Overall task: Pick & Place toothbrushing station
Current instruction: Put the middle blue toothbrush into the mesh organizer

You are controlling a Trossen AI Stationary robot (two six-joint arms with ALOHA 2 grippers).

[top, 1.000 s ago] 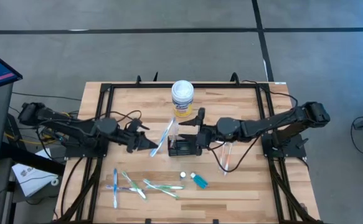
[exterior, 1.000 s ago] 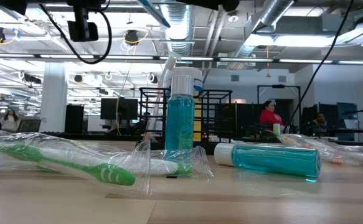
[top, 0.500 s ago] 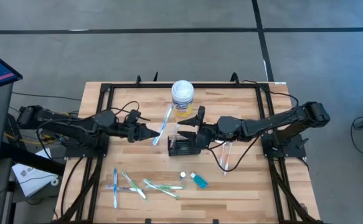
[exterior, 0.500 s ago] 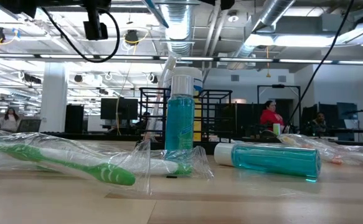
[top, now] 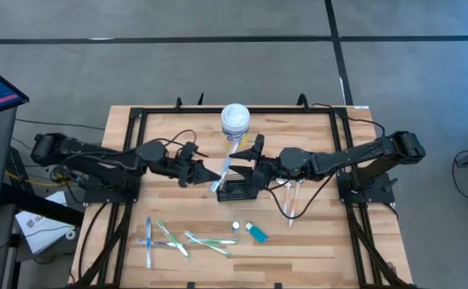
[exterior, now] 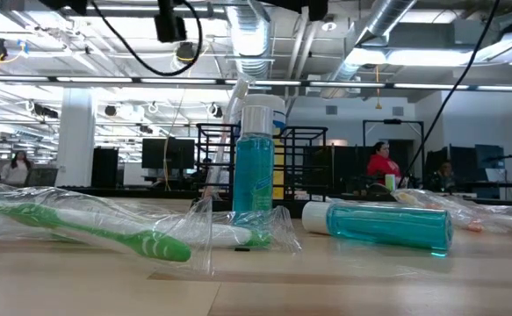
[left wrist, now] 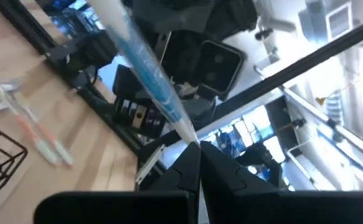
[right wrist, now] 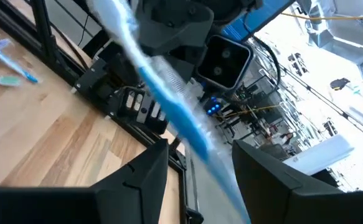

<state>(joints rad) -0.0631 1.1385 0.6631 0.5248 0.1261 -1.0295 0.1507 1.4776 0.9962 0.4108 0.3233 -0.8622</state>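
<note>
The toothbrushing station, a small black wire-mesh caddy [top: 234, 191], stands on the table's middle; its corner shows in the left wrist view [left wrist: 0, 158]. My left gripper [top: 207, 175] is just left of it, shut on a blue toothbrush in a clear wrapper [top: 226, 164] that slants up over the caddy. My right gripper [top: 250, 172] is at the caddy's right side, turned on its side and open. In the right wrist view the toothbrush [right wrist: 181, 118] passes between its two fingers [right wrist: 147, 171]; whether it touches them, I cannot tell. My left gripper pinches the toothbrush's wrapped near end [left wrist: 188, 138] between its two fingertips. The fingers come level from the table's left. The toothbrush sticks out beyond them, lifted clear of the table, slanting up toward the right arm.
A white-lidded round canister [top: 235, 120] stands behind the caddy. An orange toothbrush [top: 291, 201] lies to the right. Several wrapped toothbrushes [top: 177, 239], an upright teal bottle [top: 236, 227] and a lying one [top: 257, 233] are near the front edge. A black frame [top: 137, 120] rims the table.
My left gripper has gone toward the table's right edge and a little toward the far edge, carrying the blue toothbrush, still shut on it. The toothbrush now reaches over the caddy and in between the right gripper's fingers.
</note>
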